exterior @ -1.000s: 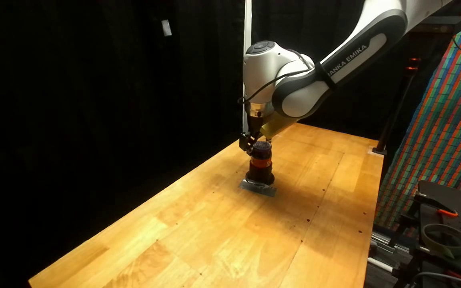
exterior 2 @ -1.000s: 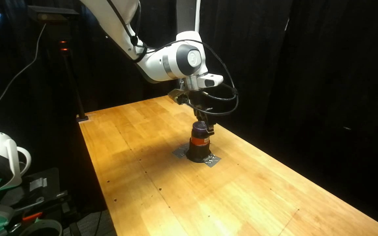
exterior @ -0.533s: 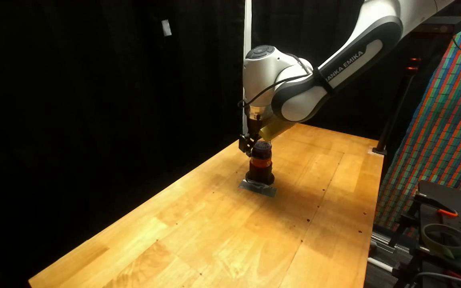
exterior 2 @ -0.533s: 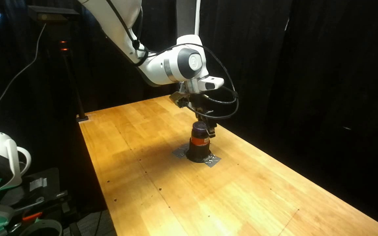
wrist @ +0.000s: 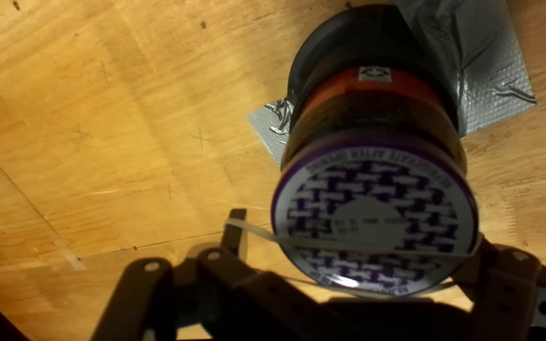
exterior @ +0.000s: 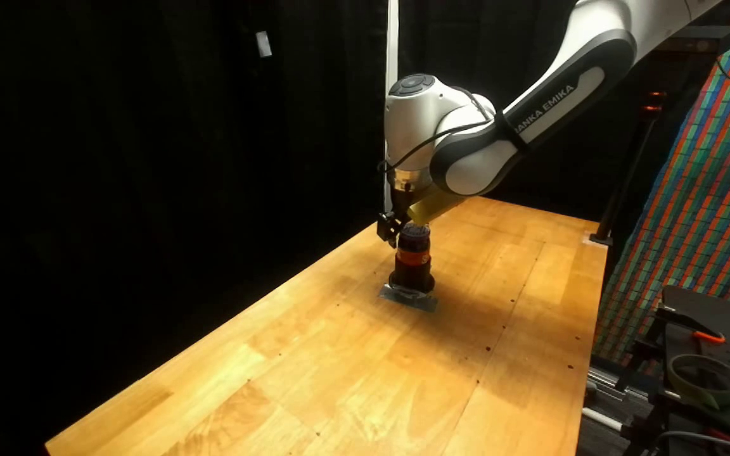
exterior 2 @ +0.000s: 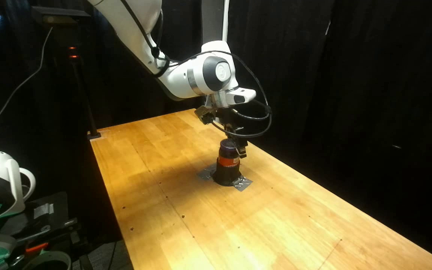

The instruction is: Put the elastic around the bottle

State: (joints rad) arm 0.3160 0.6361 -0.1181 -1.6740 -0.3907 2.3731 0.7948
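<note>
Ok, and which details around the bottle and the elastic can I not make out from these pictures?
Elastic: too thin to trace whole in both exterior views.
Bottle: its base is hidden by the black holder in both exterior views.
Small print on the lid: too blurred to read fully, wrist view.
Pincer: one fingertip is hidden behind the lid, wrist view.
Grey tape: cut off by the top edge, wrist view.

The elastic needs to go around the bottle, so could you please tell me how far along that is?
Done: the bottle stands in its black holder, and the elastic is stretched over the open gripper. In hand: in the wrist view one strand crosses the lid, so the elastic is not around the bottle yet. Left: probably working that strand past the lid, lowering and releasing it.
</note>
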